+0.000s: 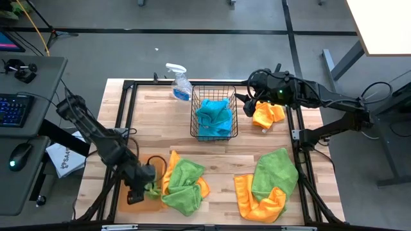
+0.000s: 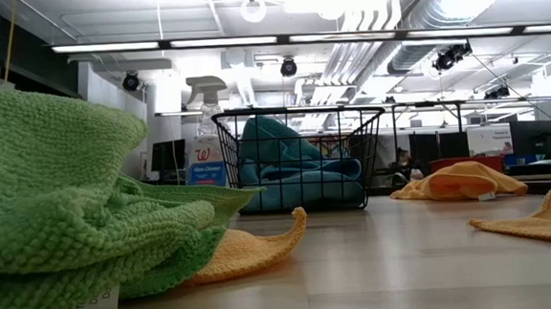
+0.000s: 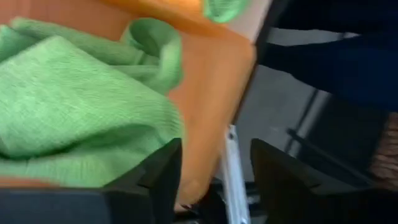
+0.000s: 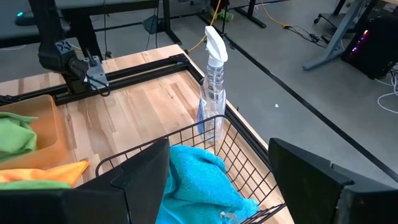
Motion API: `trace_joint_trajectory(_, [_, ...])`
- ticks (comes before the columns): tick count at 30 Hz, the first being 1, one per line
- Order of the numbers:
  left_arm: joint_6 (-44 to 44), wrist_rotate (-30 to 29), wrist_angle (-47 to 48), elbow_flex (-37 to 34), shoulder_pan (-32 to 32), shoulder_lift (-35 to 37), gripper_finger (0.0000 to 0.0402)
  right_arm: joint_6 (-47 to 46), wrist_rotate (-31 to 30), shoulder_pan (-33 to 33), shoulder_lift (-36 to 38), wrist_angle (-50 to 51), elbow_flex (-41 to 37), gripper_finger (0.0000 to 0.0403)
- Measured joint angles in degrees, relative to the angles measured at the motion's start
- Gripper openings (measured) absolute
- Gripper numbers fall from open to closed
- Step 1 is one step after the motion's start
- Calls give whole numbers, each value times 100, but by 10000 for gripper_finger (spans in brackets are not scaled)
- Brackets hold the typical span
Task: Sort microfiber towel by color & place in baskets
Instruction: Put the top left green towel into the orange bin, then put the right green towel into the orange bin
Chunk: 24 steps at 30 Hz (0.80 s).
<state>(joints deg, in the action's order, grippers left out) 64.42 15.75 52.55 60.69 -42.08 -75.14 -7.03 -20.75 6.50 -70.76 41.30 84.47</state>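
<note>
The flat orange tray (image 1: 131, 200) sits at the table's near left corner, and a green towel (image 3: 74, 118) lies in it. My left gripper (image 1: 138, 189) hovers over the tray, open (image 3: 214, 180), with the tray's rim showing in the gap between its fingers. Right of the tray, a larger green towel (image 1: 185, 185) lies on an orange towel (image 2: 243, 252). The black wire basket (image 1: 215, 112) holds blue towels (image 4: 199, 180). My right gripper (image 4: 217, 180) hangs open high beside the basket's far right corner (image 1: 247, 102). Nothing is between its fingers. My left gripper has one finger (image 3: 163, 171) close against the green towel's edge (image 3: 134, 158) in the tray. I cannot tell whether that finger touches it. Nothing is pinched between the fingers.
A clear spray bottle (image 1: 180, 83) stands at the far edge, left of the basket. One orange towel (image 1: 268, 114) lies right of the basket. At the near right, a green towel (image 1: 277, 168) lies on an orange one (image 1: 257, 202). Bare wood shows between the piles.
</note>
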Motion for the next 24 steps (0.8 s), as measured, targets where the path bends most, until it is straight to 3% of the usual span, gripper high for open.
trace_joint_trajectory(6, [-219, 72, 165, 2, 387, 542, 237, 101, 0, 0, 0, 1, 0, 271])
trace_joint_trajectory(12, [-931, -308, -193, 2, 1159, 983, 250, -103, 506, -2, 0, 459, 2, 271])
trace_joint_trajectory(18, [-2538, -1128, -639, 11, 2713, 1197, 250, -1283, 1023, -151, -162, 2321, -131, 271])
trace_joint_trajectory(24, [-4006, -1010, -1522, 9, 4450, 1128, 250, -3312, 2350, -1180, 17, 2543, -1713, 271])
